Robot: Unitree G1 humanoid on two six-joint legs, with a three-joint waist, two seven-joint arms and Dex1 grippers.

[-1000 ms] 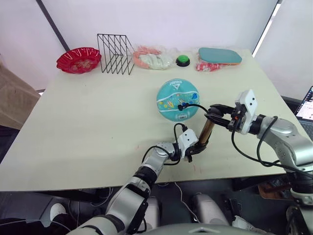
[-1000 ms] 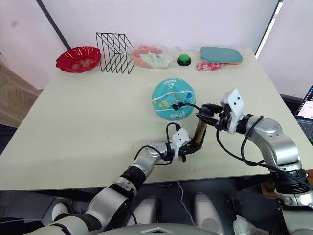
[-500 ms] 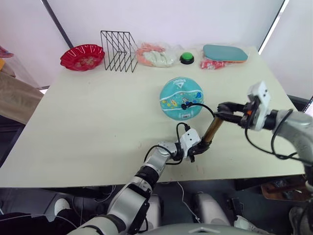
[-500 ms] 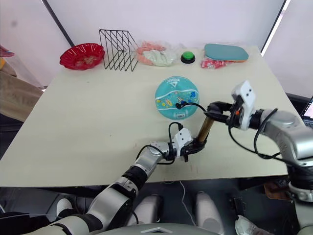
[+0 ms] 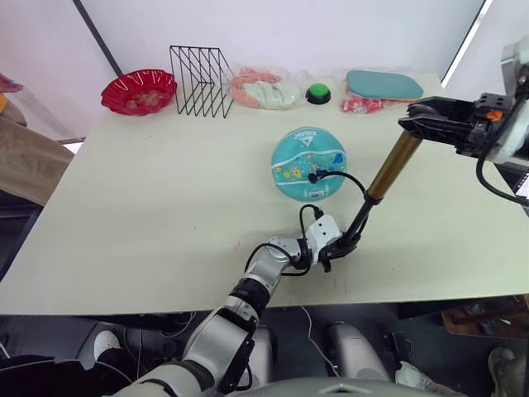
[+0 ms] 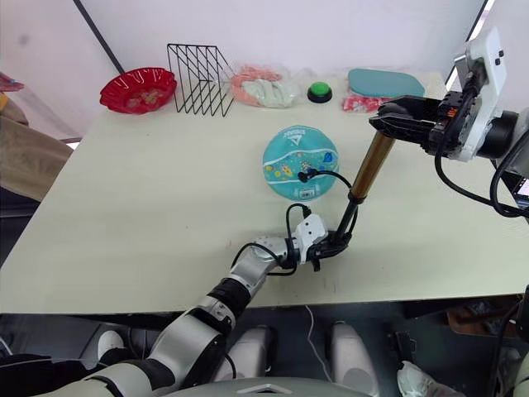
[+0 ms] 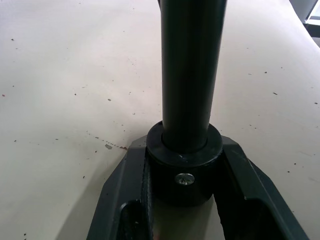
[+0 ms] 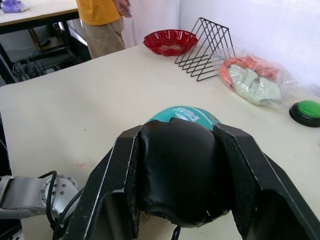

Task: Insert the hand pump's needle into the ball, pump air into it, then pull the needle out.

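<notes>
Left eye view, change: a second ago the hand pump (image 5: 395, 165) stood short, its handle close above the barrel. Now the right gripper (image 5: 430, 126), in the upper right of the frame, has hauled the black handle up and away, and a thin black rod shows between the gold barrel and the base.
Left eye view, left gripper: the left gripper (image 5: 345, 246), lower centre, stays clamped on the pump's black base, pinning it to the table (image 5: 149, 207).
Left eye view, meaning: we judge this the up-stroke of pumping; a push back down should send air through.
Right eye view, ball: the ball (image 6: 301, 162) sits at mid-frame, unmoved, with the hose (image 6: 331, 174) curling from its near side toward the pump. The needle is too small for us to make out; we take it to be seated in the ball.
Left wrist view, grip: both fingers (image 7: 125, 195) close snugly around the black collar at the pump's foot.
Right wrist view, grip: the right fingers (image 8: 117, 180) pinch the rounded black handle between them, the ball just beyond.
Surface: pale cream tabletop, lightly speckled.
Room: along the top of the eye views, a red bowl (image 5: 139, 90), a wire rack (image 5: 198, 81), a bagged bundle (image 5: 263, 91), a green button (image 5: 317, 93) and a teal paddle (image 5: 383, 83) against a white wall; a person (image 8: 102, 20) stands at the upper left of the right wrist view.
</notes>
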